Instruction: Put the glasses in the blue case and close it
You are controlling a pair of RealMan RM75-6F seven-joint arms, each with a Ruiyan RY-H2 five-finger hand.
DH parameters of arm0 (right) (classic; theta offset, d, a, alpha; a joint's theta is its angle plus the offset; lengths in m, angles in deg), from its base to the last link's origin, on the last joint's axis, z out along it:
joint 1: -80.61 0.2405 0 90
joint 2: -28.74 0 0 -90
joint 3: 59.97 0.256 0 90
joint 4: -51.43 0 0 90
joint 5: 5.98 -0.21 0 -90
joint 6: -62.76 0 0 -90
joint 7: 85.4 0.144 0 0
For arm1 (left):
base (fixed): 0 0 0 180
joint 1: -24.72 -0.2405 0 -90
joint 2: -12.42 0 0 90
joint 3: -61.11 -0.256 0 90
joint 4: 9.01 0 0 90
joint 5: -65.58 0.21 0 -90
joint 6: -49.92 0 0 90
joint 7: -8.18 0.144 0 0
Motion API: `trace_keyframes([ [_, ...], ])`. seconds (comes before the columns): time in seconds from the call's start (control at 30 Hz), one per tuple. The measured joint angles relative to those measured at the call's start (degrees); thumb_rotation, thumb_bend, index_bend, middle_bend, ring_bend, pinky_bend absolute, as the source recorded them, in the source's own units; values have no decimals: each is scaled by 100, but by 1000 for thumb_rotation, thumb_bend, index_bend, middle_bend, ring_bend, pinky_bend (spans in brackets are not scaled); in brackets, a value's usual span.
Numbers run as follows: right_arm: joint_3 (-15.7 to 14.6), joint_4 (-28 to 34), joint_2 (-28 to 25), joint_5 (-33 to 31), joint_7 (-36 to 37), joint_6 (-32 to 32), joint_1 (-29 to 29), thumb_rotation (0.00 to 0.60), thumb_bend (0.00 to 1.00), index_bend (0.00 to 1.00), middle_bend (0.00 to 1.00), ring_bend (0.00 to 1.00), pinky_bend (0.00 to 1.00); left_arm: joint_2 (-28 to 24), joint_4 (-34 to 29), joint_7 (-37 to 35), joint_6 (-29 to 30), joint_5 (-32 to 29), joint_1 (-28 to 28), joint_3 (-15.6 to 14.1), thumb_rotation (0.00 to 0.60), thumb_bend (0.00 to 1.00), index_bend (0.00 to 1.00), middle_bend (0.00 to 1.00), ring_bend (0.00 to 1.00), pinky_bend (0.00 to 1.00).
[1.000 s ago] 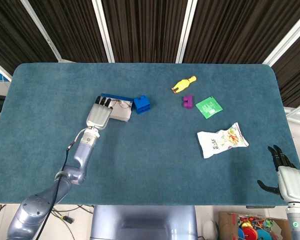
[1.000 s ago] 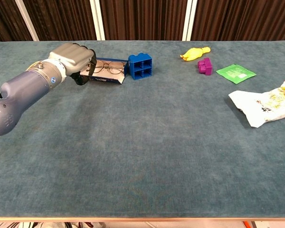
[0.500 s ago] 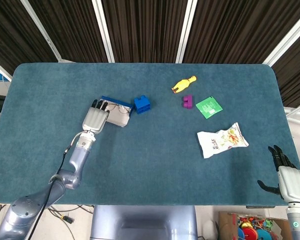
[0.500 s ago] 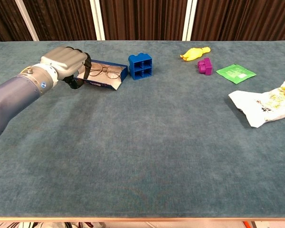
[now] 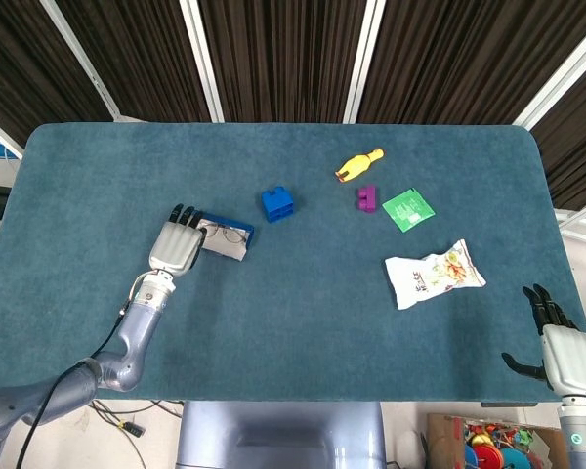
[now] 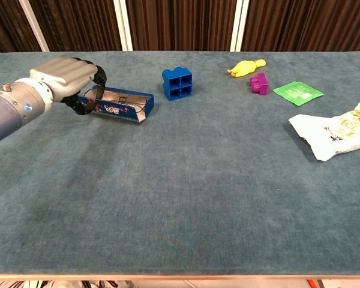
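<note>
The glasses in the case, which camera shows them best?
The chest view: the glasses lie in the open blue case, rims visible. The head view shows them smaller, from above.

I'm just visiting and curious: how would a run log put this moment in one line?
left hand grips blue case end | glasses inside | case open | right hand idle, open

The left hand (image 5: 174, 248) grips the open blue case (image 5: 226, 239) holding the glasses (image 5: 230, 232).
</note>
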Motion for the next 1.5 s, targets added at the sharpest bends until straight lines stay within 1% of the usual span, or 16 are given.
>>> trace_keyframes([
  [0.13,2,4,-5,-13,2,9,2,600,260,21,0,162,317,-52,-76,166,-29,-147,100,90,600,470,609,185,85,97],
  [0.27,3,8,-7,-34,-2,25,5,600,260,21,0,162,316,-19,66,165,-137,-166,254,137,600,470,609,185,85,96],
  [0.6,8,30,-9,-75,-26,40,8,600,260,21,0,162,317,330,821,221,-350,-218,702,250,600,470,609,185,85,96],
  [0.9,0,42,-26,-74,-22,44,5,600,260,21,0,162,317,697,1569,367,-646,-470,970,307,600,470,610,185,85,96],
  [1.2,-6,38,-19,-73,-27,52,8,600,260,21,0,162,317,965,2084,143,-628,-385,1163,345,600,469,612,185,85,96],
  [1.5,-14,56,-34,-80,-27,59,4,600,260,21,0,162,317,1155,2505,2,-794,-360,1294,356,600,470,610,185,85,96],
])
